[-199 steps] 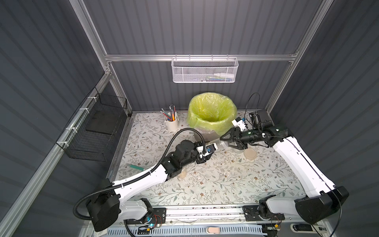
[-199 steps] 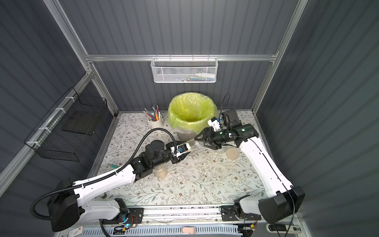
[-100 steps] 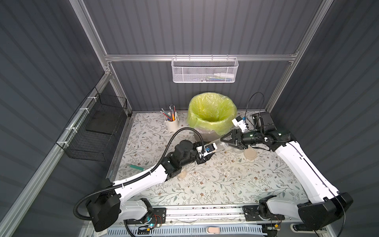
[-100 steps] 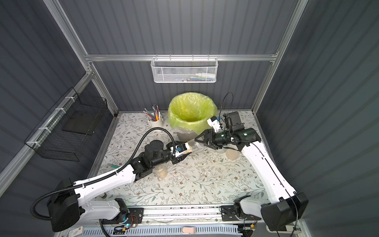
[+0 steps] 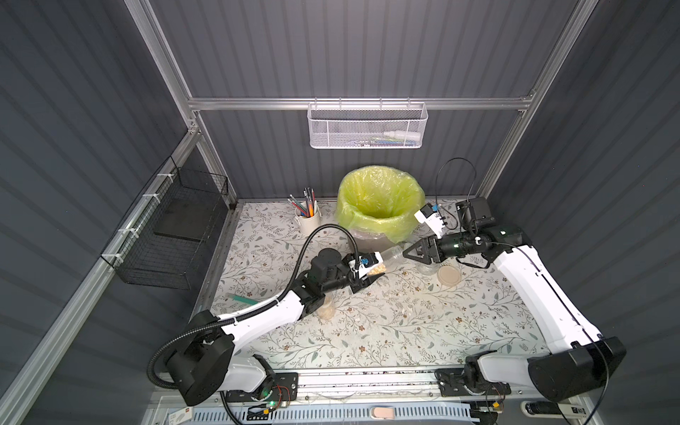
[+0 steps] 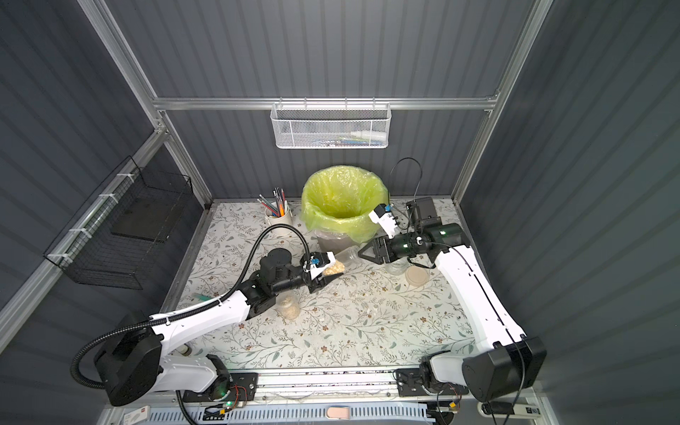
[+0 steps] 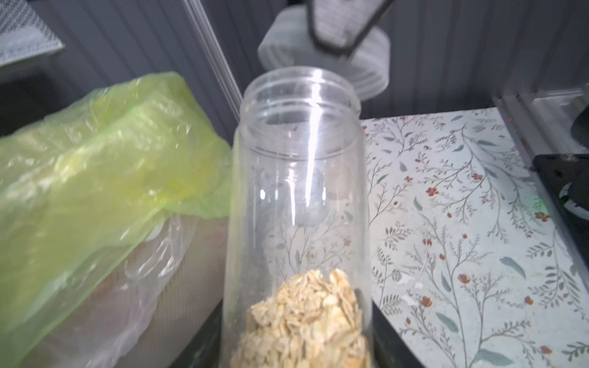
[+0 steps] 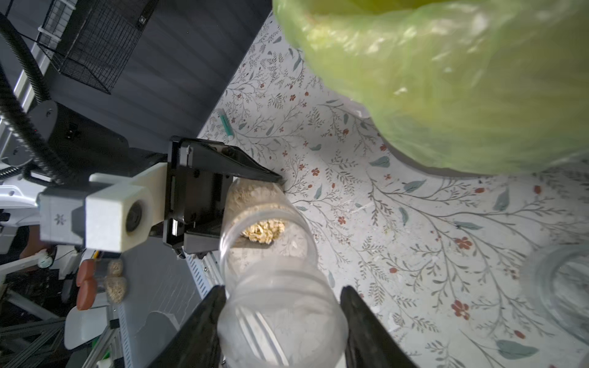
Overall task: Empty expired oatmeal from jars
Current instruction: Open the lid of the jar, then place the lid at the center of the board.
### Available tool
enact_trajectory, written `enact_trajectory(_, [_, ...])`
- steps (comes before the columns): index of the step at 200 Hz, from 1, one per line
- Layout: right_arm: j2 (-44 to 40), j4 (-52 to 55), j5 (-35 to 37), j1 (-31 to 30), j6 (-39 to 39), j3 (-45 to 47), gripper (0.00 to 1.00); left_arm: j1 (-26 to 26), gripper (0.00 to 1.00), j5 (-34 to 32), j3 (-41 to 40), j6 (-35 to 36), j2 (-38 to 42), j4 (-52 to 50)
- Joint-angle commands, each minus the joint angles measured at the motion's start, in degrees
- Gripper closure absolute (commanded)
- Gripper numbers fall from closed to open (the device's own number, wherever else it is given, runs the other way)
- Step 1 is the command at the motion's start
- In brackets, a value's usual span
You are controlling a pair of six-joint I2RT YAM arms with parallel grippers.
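Right end effector (image 5: 406, 254) closed further onto lid (image 7: 371, 75); jar (image 7: 299, 191), gripped by left end effector (image 8: 275, 212), to be tipped only over bin (image 5: 371, 224).

Jar (image 5: 326, 312) partly beneath left arm (image 5: 265, 320)

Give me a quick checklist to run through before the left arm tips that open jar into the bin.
1. Lid off the jar: ok. The lid is in the right gripper, clear of the open mouth.
2. Hold of the left gripper on the jar's base end: ok, shut on it.
3. Oatmeal inside: ok, heaped at the base, none at the mouth.
4. Bin open and lined: ok.
5. Jar mouth over the bin: not ok. It is beside the bin, above the table.
6. Right gripper out of the pouring path: not ok, it is just in front of the mouth.
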State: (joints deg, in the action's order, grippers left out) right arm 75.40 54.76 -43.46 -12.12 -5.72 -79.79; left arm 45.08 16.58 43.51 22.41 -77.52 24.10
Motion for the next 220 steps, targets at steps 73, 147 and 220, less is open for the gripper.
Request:
enact_trajectory(73, [-1.35,-0.61,2.52,2.01,-2.59,2.22,0.68,-1.05,1.0,-0.65,-1.31,-2.68,2.93,3.17])
enact_trajectory(147, [-9.57,-7.89,21.23,2.01,22.19,19.44,0.67,-1.05,1.0,-1.27,-3.32,-6.58,10.17,5.33])
enact_trajectory(220, [-16.68,-15.99,35.46,0.2,41.25,38.12,0.68,-1.05,1.0,-3.55,-8.31,-12.51,13.29,11.0])
